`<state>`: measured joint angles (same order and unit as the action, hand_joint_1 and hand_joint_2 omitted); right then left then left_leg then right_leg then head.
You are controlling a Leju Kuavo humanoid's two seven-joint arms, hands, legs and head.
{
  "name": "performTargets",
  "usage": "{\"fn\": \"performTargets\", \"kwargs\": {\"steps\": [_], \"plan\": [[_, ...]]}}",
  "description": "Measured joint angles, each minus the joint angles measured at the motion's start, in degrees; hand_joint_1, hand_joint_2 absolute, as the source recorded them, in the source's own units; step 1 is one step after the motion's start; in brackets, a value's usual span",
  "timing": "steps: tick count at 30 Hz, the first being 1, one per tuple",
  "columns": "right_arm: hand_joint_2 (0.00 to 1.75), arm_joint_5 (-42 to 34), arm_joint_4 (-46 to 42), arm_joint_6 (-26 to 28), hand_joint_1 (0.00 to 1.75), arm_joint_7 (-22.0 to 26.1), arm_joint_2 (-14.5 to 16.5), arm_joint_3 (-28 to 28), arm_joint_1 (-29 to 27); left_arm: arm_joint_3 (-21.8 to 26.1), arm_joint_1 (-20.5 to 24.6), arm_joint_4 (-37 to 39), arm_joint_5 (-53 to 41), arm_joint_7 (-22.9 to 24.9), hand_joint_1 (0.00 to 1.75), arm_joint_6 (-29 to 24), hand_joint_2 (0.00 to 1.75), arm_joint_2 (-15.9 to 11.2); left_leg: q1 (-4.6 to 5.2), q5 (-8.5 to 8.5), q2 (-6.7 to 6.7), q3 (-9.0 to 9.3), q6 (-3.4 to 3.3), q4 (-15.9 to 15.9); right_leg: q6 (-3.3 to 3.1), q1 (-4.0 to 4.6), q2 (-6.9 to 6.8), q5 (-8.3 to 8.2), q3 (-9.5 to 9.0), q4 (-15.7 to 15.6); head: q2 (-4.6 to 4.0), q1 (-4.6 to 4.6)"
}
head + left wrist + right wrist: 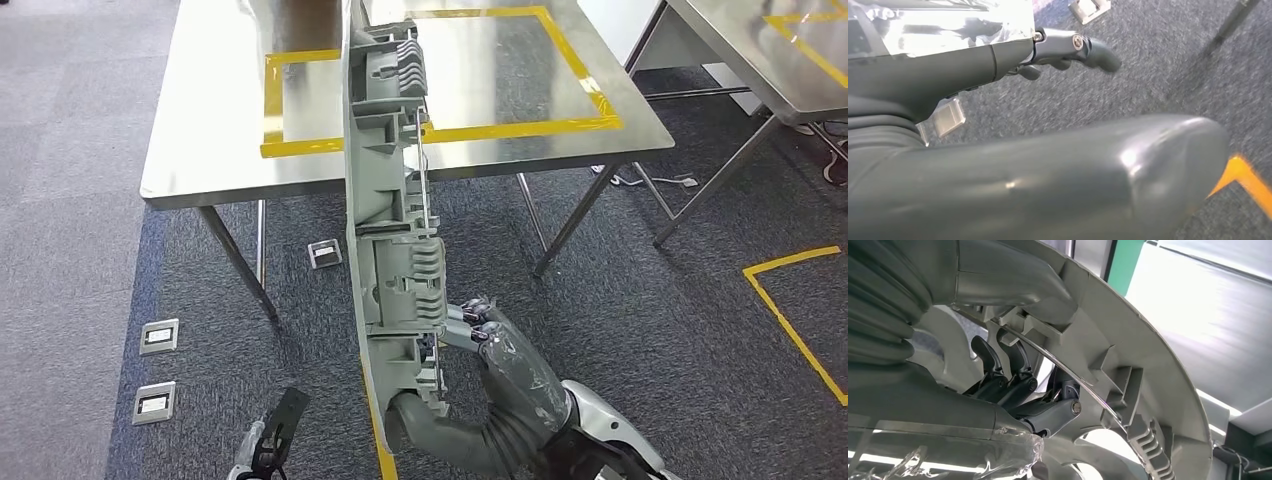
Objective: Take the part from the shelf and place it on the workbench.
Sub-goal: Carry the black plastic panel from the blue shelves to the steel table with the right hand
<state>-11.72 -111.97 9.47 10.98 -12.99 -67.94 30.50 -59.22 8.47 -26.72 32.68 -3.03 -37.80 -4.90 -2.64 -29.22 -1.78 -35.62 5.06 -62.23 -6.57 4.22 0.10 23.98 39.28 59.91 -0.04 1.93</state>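
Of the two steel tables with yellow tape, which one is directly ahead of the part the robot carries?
The larger table at the centre, whose full taped square is visible behind the grey part held by the right hand. The other table shows just a corner at the upper right.

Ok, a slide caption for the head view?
Right hand holds a long grey ribbed plastic part upright before the steel workbench with its yellow tape square.

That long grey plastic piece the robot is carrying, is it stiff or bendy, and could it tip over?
The grey plastic part probably stays stiff: its inner face is full of moulded ribs. It looks light for its length, since the right hand alone holds it upright. Gripped near its lower end, it may sway or tip when set on the workbench.
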Motion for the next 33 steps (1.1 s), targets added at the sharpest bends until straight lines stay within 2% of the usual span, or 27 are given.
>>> {"fn": "performTargets", "kwargs": {"steps": [2,4,6,8,9,10,12,13,14,15,17,19,20,21,23,24,25,26,27,29,30,33], "plan": [[1.75,0.0,0.0,-0.1,1.75,0.1,-0.1,0.1,0.1,0.0,-0.6,-0.1,-0.3,0.2,0.0,0.8,1.75,0.4,-0.41,0.35,0.06,0.44,0.23,1.1,-0.52,0.26,0.1,-0.56,-0.76,-1.6,0.01,-0.03],[1.75,0.0,0.0,-0.2,1.75,0.1,-0.1,0.3,0.1,0.0,-0.8,-0.1,-0.4,0.2,0.0,1.3,1.75,0.6,-0.03,-0.14,0.28,0.78,-0.23,1.5,-0.52,-0.03,-0.25,-1.61,-2.65,-4.5,0.01,-0.03],[1.75,0.0,0.1,-0.2,1.75,0.1,0.0,0.4,0.1,0.0,-0.8,0.0,-0.4,0.1,0.0,1.8,1.75,0.5,0.87,-2.42,0.51,-0.29,-0.95,-1.8,-0.25,-0.57,-0.67,-2.28,-4.66,-7.0,0.0,-0.21],[1.75,0.0,0.2,-0.2,1.75,0.2,0.0,0.4,0.1,0.2,-0.7,0.1,-0.4,0.1,0.0,2.3,1.75,0.2,1.44,-4.9,0.48,-2.79,-0.89,-7.6,0.19,-0.95,-0.76,-2.05,-5.27,-7.2,0.0,-0.42],[1.75,0.0,0.2,-0.2,1.75,0.2,0.0,0.4,0.0,0.3,-0.7,0.2,-0.4,0.1,0.0,2.4,1.75,0.1,1.49,-5.03,0.49,-3.68,-0.48,-9.3,0.61,-1.15,-0.75,-1.76,-5.3,-6.9,0.0,-0.51],[1.75,0.0,0.2,-0.2,1.75,0.2,0.0,0.5,-0.1,0.4,-0.7,0.2,-0.4,0.2,0.0,2.6,1.75,0.0,1.38,-4.1,0.53,-3.82,0.16,-9.2,1.12,-1.43,-0.69,-1.4,-5.19,-6.3,0.0,-0.55],[1.75,0.0,0.2,-0.2,1.75,0.2,0.0,0.5,-0.4,0.7,-0.5,0.3,-0.5,0.2,0.0,2.7,1.75,-0.1,0.71,-0.54,0.64,-1.93,2.12,-4.5,2.37,-2.09,-0.5,-0.41,-4.53,-4.4,0.0,-0.73],[1.75,0.0,0.2,-0.2,1.75,0.2,0.0,0.5,-0.5,0.8,-0.4,0.3,-0.5,0.2,0.0,2.8,1.75,0.0,0.39,0.56,0.64,-0.78,3.0,-2.0,3.0,-2.24,-0.32,0.2,-3.9,-3.1,0.0,-1.01],[1.75,0.0,0.1,-0.1,1.75,0.2,0.0,0.5,-0.5,0.8,-0.3,0.4,-0.7,0.2,0.0,2.9,1.75,0.2,0.17,0.91,0.57,-0.06,3.0,-0.5,3.45,-2.28,-0.13,0.76,-3.13,-1.7,0.0,-1.28],[1.75,0.0,0.1,-0.1,1.75,0.2,0.0,0.5,-0.5,0.9,-0.2,0.4,-0.8,0.2,0.0,2.9,1.75,0.3,0.14,0.6,0.47,0.15,2.41,0.0,3.74,-2.2,0.07,1.19,-2.45,-0.5,0.0,-1.39],[1.75,0.0,0.0,-0.1,1.75,0.2,0.0,0.6,-0.6,0.9,-0.1,0.4,-1.0,0.3,0.0,3.0,1.75,0.4,0.29,0.29,0.39,-0.07,0.08,-0.3,3.76,-2.08,0.31,1.41,-1.66,0.7,0.0,-1.33],[1.75,-0.1,0.0,-0.1,1.75,0.2,-0.1,0.6,-0.5,0.9,0.4,0.4,-1.2,0.4,0.0,3.2,1.75,0.5,0.29,0.45,0.48,-0.17,-1.31,-0.3,4.01,-2.2,0.31,2.09,-1.08,1.8,0.0,-1.18],[1.75,-0.1,-0.1,-0.1,1.75,0.2,-0.1,0.7,-0.4,1.0,0.7,0.4,-1.3,0.5,0.0,3.3,1.75,0.5,0.22,0.56,0.5,-0.2,-1.83,-0.3,4.35,-2.41,0.27,3.11,-0.35,3.4,0.0,-1.08],[1.75,-0.2,-0.1,-0.1,1.75,0.2,-0.1,0.7,-0.4,1.0,1.1,0.4,-1.3,0.6,0.0,3.3,1.75,0.5,0.2,0.63,0.51,-0.21,-2.23,-0.3,4.8,-2.72,0.23,4.66,0.87,6.1,0.0,-0.96],[1.75,-0.3,-0.1,-0.1,1.75,0.2,-0.1,0.8,-0.3,1.0,1.5,0.5,-1.5,0.8,0.0,3.6,1.75,0.5,0.19,0.69,0.52,-0.24,-2.55,-0.3,5.38,-3.46,0.18,7.67,3.96,13.0,0.0,-0.75],[1.75,-0.4,-0.1,-0.1,1.75,0.2,-0.1,0.8,-0.4,1.0,1.6,0.5,-1.5,0.9,0.0,3.6,1.75,0.5,0.2,0.68,0.53,-0.24,-2.59,-0.3,5.46,-3.71,0.16,8.31,5.1,15.4,0.0,-0.74],[1.75,-0.4,-0.1,-0.1,1.75,0.2,-0.1,0.9,-0.4,1.0,1.6,0.5,-1.6,1.0,0.0,3.7,1.75,0.5,0.21,0.67,0.55,-0.24,-2.6,-0.3,5.39,-3.85,0.15,7.97,5.39,16.1,0.0,-0.71],[1.75,-0.4,-0.1,-0.1,1.75,0.2,-0.1,0.9,-0.4,1.0,1.6,0.5,-1.6,1.0,0.0,3.8,1.75,0.5,0.22,0.67,0.57,-0.22,-2.6,-0.3,5.15,-3.88,0.15,6.68,4.67,14.6,0.0,-0.69],[1.75,-0.4,-0.1,-0.1,1.75,0.2,-0.1,1.0,-0.4,1.0,1.7,0.5,-1.6,1.0,0.0,3.8,1.75,0.5,0.23,0.67,0.56,-0.2,-2.6,-0.2,4.73,-3.81,0.17,4.76,3.0,11.2,0.0,-0.68],[1.75,-0.4,-0.2,-0.1,1.75,0.2,-0.1,1.1,-0.4,1.0,1.8,0.5,-1.7,1.1,0.0,3.8,1.75,0.5,0.18,0.79,0.52,-0.19,-2.46,0.0,4.0,-3.47,0.24,2.28,-0.5,4.3,0.0,-0.69],[1.75,-0.4,-0.3,-0.1,1.75,0.3,-0.1,1.1,-0.3,1.0,1.9,0.5,-1.8,1.1,0.0,3.9,1.75,0.6,0.11,0.91,0.51,-0.23,-2.3,0.2,3.76,-3.22,0.27,1.88,-1.54,2.1,0.0,-0.68],[1.75,-0.5,-0.5,-0.1,1.75,0.3,-0.1,1.1,-0.4,1.0,1.8,0.5,-2.1,1.2,0.0,4.0,1.75,0.7,-0.1,1.2,0.57,-0.22,-1.61,0.9,3.53,-2.91,0.23,1.88,-2.21,0.3,0.01,-0.63]]}}
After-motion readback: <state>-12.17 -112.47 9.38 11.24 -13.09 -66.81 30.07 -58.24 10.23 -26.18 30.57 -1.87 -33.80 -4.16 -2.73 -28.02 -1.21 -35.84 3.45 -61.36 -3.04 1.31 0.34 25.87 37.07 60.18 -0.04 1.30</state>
